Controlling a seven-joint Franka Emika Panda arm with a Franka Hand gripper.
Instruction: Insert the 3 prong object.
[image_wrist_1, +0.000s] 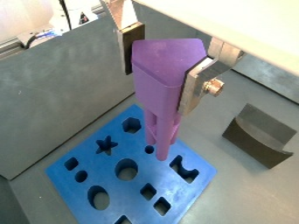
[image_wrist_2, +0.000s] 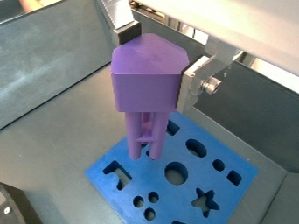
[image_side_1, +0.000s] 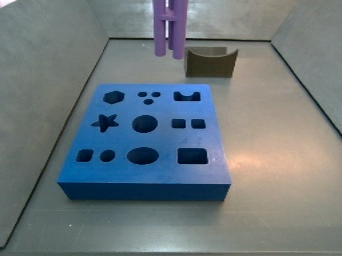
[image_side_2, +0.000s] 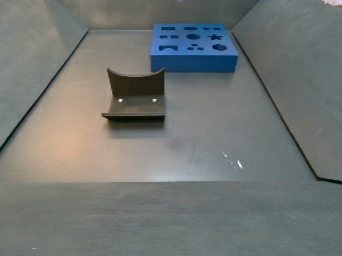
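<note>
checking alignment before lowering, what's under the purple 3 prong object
The gripper holds the 3 prong object above the blue block. Its prongs hide some of the holes in the wrist views.

End effector (image_wrist_1: 163, 63) holding 3 prong object (image_wrist_1: 163, 92) above block (image_wrist_1: 131, 171), curved block (image_side_1: 211, 61) beside

lab test cell | grey walled bin (image_side_2: 80, 60) | gripper (image_wrist_1: 163, 66) above blue block (image_side_1: 147, 135)

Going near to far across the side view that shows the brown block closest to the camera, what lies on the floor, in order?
Brown curved block → blue block with its cut-out holes. The gripper and the 3 prong object are out of that frame; the gripper shows in both wrist views.
</note>
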